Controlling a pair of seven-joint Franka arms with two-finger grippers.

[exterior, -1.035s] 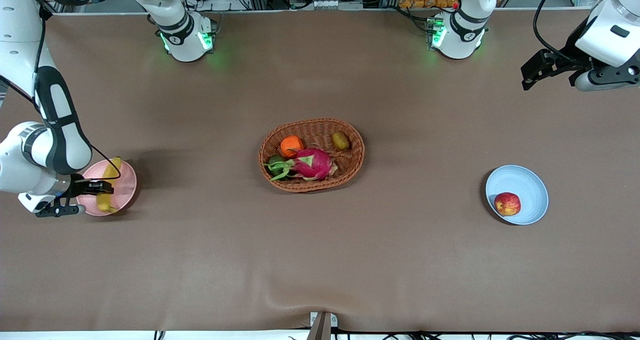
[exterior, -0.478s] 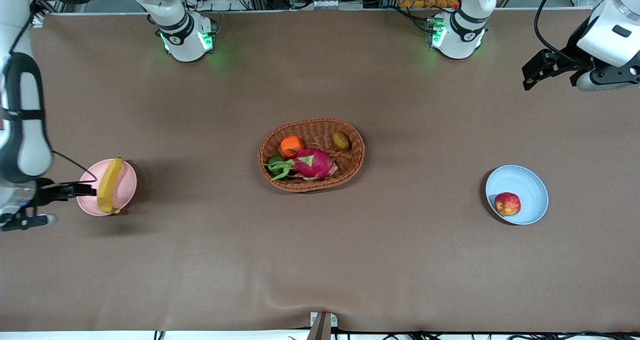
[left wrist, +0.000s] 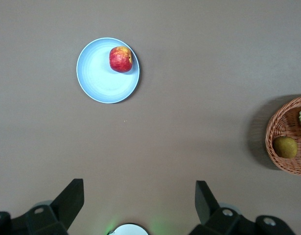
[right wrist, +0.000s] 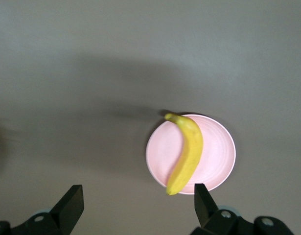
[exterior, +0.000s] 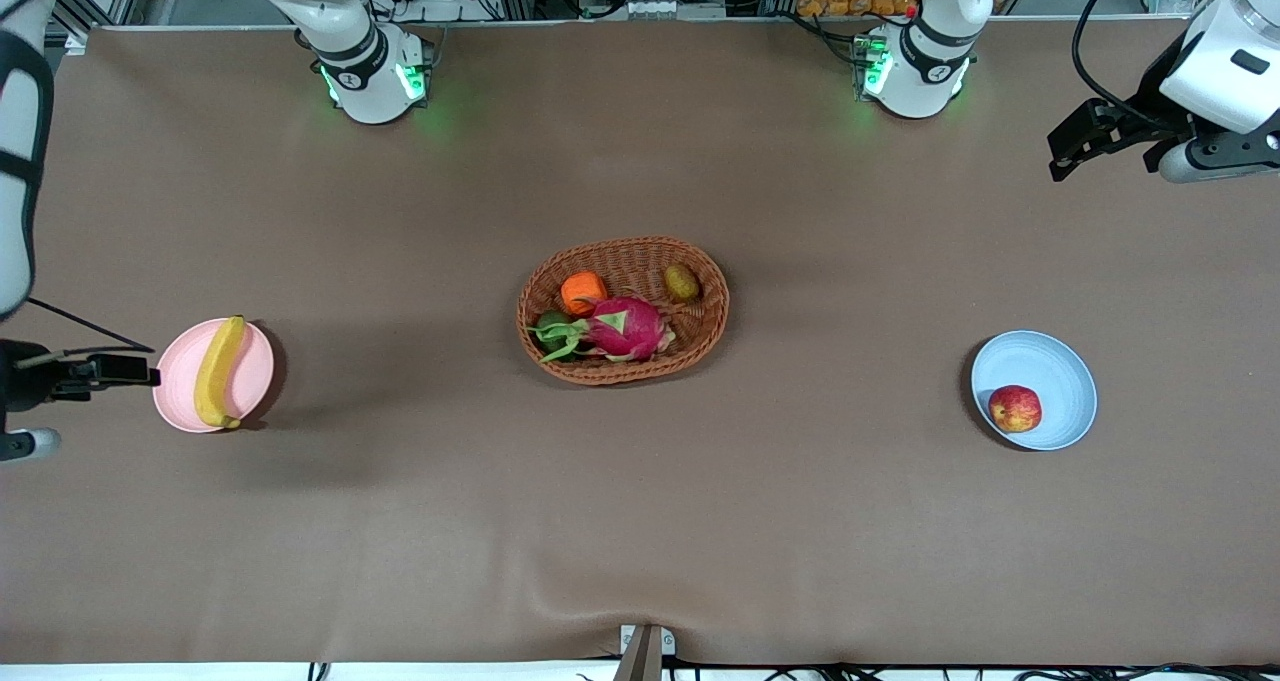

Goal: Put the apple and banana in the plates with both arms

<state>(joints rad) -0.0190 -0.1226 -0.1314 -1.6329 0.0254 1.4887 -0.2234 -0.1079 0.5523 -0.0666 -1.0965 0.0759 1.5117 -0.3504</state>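
Note:
The yellow banana [exterior: 219, 371] lies on the pale pink plate [exterior: 256, 379] toward the right arm's end of the table. It also shows in the right wrist view [right wrist: 186, 154] on that plate [right wrist: 216, 155]. The red apple [exterior: 1014, 408] sits in the light blue plate [exterior: 1045, 361], and both show in the left wrist view, apple [left wrist: 121, 59] and plate [left wrist: 99, 81]. My right gripper [exterior: 140, 373] [right wrist: 139, 203] is open and empty, beside the pink plate. My left gripper [exterior: 1062, 156] [left wrist: 139, 200] is open and empty, high over bare table.
An oval wicker basket [exterior: 710, 326] stands mid-table with a magenta dragon fruit [exterior: 625, 328], an orange fruit [exterior: 583, 291], a brownish fruit [exterior: 681, 281] and a green one. The basket's edge shows in the left wrist view [left wrist: 275, 122]. The arms' green-lit bases stand farthest from the front camera.
My right gripper has drawn off the pink plate toward the right arm's end of the table, leaving the banana lying on it. The left arm has barely moved.

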